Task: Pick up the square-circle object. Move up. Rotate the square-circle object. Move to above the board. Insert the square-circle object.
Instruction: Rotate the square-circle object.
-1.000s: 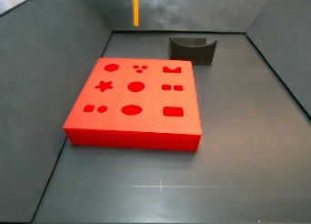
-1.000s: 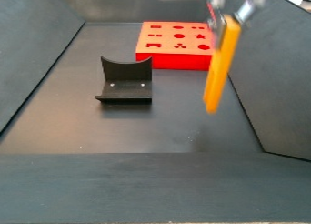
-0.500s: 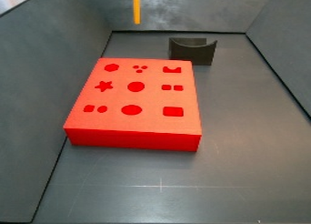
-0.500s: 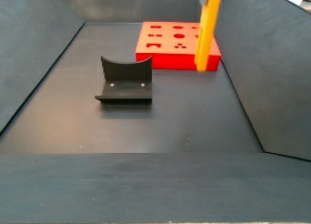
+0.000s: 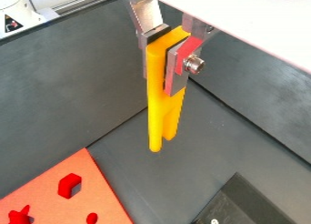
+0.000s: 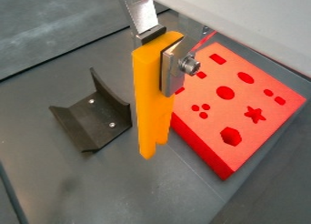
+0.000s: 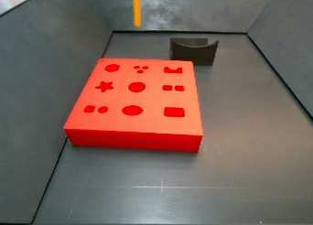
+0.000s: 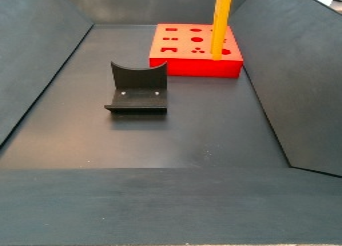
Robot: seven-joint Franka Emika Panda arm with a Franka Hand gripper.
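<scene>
The square-circle object [image 5: 162, 100] is a long orange-yellow peg hanging upright, and my gripper [image 5: 166, 49] is shut on its upper end. In both wrist views the silver fingers [image 6: 177, 62] press its two sides. The peg [image 6: 148, 100] hangs above the floor between the board [image 6: 241, 100] and a dark holder. A side view shows the peg [image 8: 221, 20] upright in front of the red board [image 8: 187, 64], near its right end, with the gripper out of frame above. In a side view only a strip of the peg [image 7: 134, 7] shows, behind the board [image 7: 128, 123].
A dark grey curved holder [image 8: 136, 88] stands on the floor in front of the board, also seen as the holder [image 7: 195, 48] and the holder [image 6: 87, 118]. Sloping grey walls [image 8: 287, 80] enclose the floor on all sides.
In a side view the peg has moved away from the near right side to the board's right end. It stays upright in the shut gripper.
</scene>
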